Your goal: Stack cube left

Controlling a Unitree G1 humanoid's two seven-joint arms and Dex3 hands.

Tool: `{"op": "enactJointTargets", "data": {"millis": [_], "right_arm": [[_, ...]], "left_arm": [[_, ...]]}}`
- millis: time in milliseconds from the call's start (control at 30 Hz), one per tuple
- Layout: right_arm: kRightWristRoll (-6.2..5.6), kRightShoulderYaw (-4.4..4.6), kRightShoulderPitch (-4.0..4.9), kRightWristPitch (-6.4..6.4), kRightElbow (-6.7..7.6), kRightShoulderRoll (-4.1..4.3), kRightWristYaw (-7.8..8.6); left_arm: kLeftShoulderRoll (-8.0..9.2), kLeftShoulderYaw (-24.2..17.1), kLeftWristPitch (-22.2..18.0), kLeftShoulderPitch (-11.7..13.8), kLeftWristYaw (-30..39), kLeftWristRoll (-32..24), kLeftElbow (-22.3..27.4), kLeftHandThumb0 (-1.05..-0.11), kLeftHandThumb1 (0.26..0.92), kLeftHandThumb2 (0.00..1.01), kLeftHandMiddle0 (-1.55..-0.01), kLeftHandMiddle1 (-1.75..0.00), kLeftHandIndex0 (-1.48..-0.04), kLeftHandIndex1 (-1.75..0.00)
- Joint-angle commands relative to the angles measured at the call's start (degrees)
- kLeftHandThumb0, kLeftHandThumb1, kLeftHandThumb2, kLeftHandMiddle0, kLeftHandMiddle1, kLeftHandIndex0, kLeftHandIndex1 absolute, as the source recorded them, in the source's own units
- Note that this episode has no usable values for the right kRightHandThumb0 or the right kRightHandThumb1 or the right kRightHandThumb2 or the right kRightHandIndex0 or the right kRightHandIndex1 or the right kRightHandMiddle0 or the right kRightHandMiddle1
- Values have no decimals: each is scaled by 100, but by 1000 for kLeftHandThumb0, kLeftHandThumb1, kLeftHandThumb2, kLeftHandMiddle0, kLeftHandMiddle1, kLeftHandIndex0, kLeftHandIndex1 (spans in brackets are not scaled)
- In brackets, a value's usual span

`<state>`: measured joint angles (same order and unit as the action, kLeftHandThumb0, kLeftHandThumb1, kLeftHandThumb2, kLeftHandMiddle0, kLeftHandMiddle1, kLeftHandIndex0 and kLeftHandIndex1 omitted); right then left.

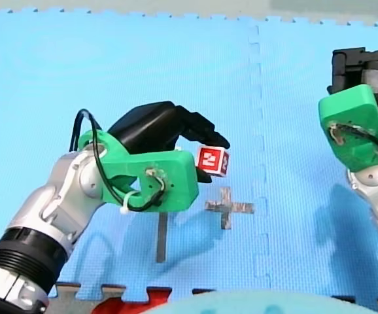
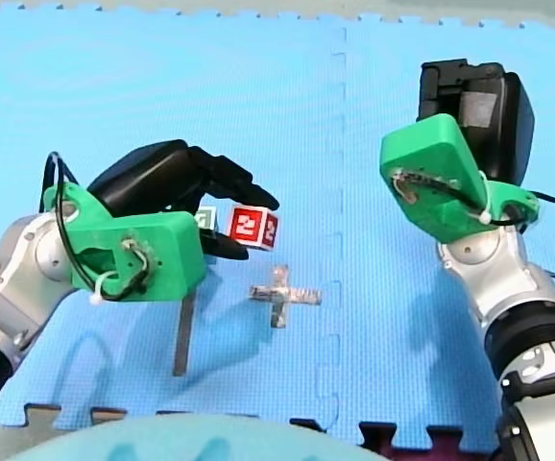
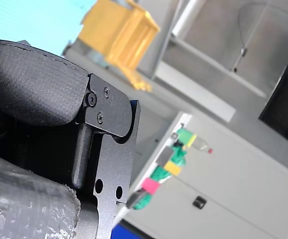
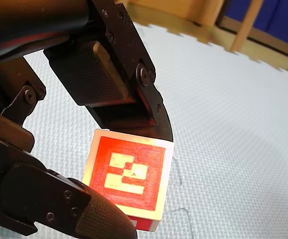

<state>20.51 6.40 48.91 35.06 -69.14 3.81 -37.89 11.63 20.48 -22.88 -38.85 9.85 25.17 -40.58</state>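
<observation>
While my left hand (image 1: 159,127) clasped the red cube (image 1: 213,161) just up-left of the tape cross (image 1: 228,208), I judged a level lift, centred over the green cube (image 2: 204,219) farther left, advisable; my right hand (image 2: 470,101), grip indeterminate, hung well right of that cross.

Textured foam mat (image 1: 176,65), smooth red cube (image 1: 213,161)
</observation>
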Motion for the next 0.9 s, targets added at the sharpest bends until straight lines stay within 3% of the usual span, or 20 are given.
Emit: {"op": "enactJointTargets", "data": {"millis": [0, 233, 567, 867], "right_arm": [[-8, -1, 51, -41, 8, -7, -18], [-8, 3, 130, -112, -24, -63, -57], [-27, -5, 194, -136, -48, -162, -117], [-9, 6, 227, -129, -41, -158, -171]], "left_arm": [[18, 11, -111, -101, 37, -24, -138, -483, 767, 0, -967, -1746, -1328, -2], [28, 147, -140, -302, 249, 104, -350, -477, 765, 0, -974, -1746, -1330, -3], [-212, 336, -350, -601, 148, 229, -1121, -472, 758, 3, -986, -1746, -1336, -4], [-290, 379, -427, -709, 139, 247, -1299, -460, 757, 2, -1008, -1746, -1341, -6]]}}
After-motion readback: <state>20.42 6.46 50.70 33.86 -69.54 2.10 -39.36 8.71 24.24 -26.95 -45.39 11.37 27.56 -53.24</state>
